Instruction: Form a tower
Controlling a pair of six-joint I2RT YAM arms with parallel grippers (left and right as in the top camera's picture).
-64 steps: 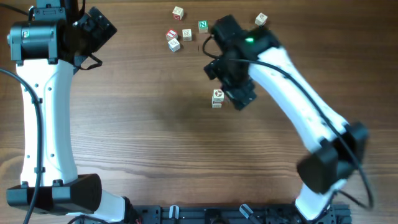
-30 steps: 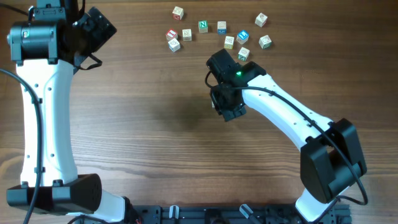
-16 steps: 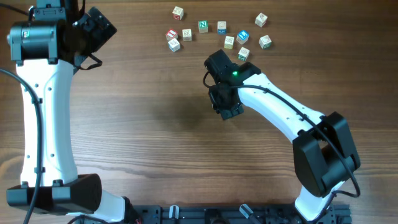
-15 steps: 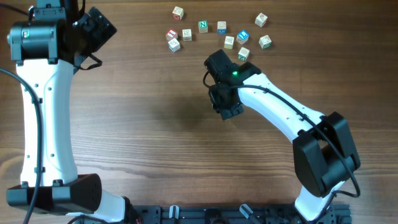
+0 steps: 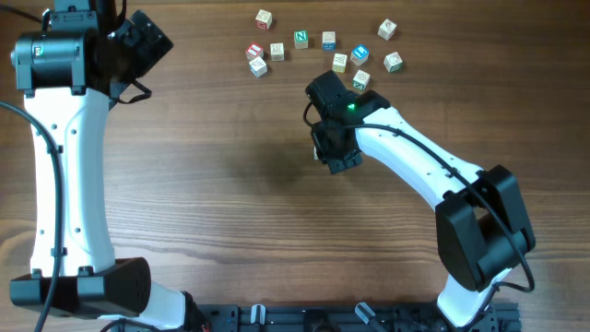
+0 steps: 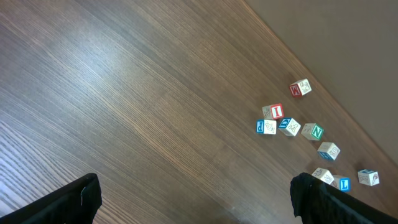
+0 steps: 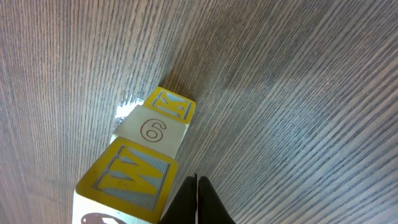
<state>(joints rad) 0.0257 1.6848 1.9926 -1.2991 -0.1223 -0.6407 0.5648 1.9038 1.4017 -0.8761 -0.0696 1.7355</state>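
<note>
The tower (image 7: 152, 130) fills the lower left of the right wrist view as a stack of pale cubes, showing two yellow letter faces with a "6" face between them. My right gripper (image 7: 196, 185) is shut with nothing in it, its tips close beside the stack's right side. From overhead, the right gripper (image 5: 334, 152) sits over the tower and hides it. My left gripper (image 5: 140, 41) stays at the far left corner. In its own view the left gripper (image 6: 199, 205) stands wide open and holds nothing.
Several loose letter cubes lie scattered at the far edge, from one cube (image 5: 265, 18) on the left to another cube (image 5: 394, 62) on the right. The left wrist view shows them too, among them a red-marked cube (image 6: 273, 112). Bare wood spreads between the arms.
The right arm has come down, so its gripper now covers the tower that showed beside it. Over the last second it only shifts slightly. The left arm is still.
</note>
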